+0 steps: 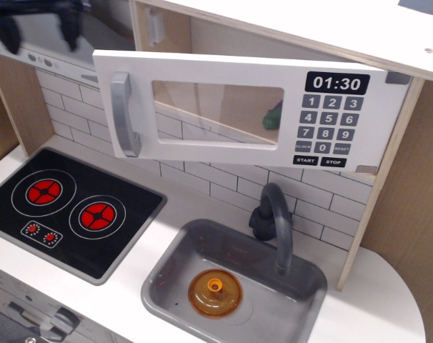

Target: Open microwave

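Observation:
The toy microwave [245, 114] hangs at the top middle. Its white door with a clear window stands swung open toward me, hinged at the right. The grey vertical handle [123, 114] is at the door's left edge. The black keypad and "01:30" display [336, 82] sit on the right of the door. A green and purple thing [274, 116] shows through the window inside. My gripper [39, 28] is at the top left corner, up and left of the handle, clear of the door. Its two dark fingers [9, 34] point down with a gap between them and nothing in it.
A grey range hood [52, 57] with small buttons is behind the gripper. A black two-burner hob [66, 211] lies at the lower left. A grey sink [234, 282] holds an orange lid [215, 293], with a dark faucet [274, 221] behind it.

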`<act>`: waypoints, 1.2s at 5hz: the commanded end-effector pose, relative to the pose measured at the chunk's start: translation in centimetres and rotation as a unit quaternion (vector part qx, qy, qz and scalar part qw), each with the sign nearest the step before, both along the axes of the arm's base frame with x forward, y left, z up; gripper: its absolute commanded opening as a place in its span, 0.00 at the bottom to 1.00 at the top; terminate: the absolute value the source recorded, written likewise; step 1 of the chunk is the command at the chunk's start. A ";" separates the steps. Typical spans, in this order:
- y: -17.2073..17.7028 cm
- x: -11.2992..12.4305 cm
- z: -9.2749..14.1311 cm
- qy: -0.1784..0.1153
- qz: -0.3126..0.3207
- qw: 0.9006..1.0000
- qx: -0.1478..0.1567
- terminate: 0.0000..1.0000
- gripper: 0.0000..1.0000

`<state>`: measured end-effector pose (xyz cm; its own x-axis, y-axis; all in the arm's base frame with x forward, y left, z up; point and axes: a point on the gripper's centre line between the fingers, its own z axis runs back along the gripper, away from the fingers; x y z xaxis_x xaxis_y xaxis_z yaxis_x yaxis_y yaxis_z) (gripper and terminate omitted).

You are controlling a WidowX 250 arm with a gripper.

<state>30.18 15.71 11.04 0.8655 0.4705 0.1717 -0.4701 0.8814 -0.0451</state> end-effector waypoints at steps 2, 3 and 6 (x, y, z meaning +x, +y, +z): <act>-6.7 -1.3 -2.0 -0.008 -0.148 0.985 0.085 0.00 1.00; -8.1 -4.9 -2.6 0.013 -0.208 0.974 0.084 0.00 1.00; -15.7 -11.5 -5.6 0.058 -0.302 0.951 0.034 0.00 1.00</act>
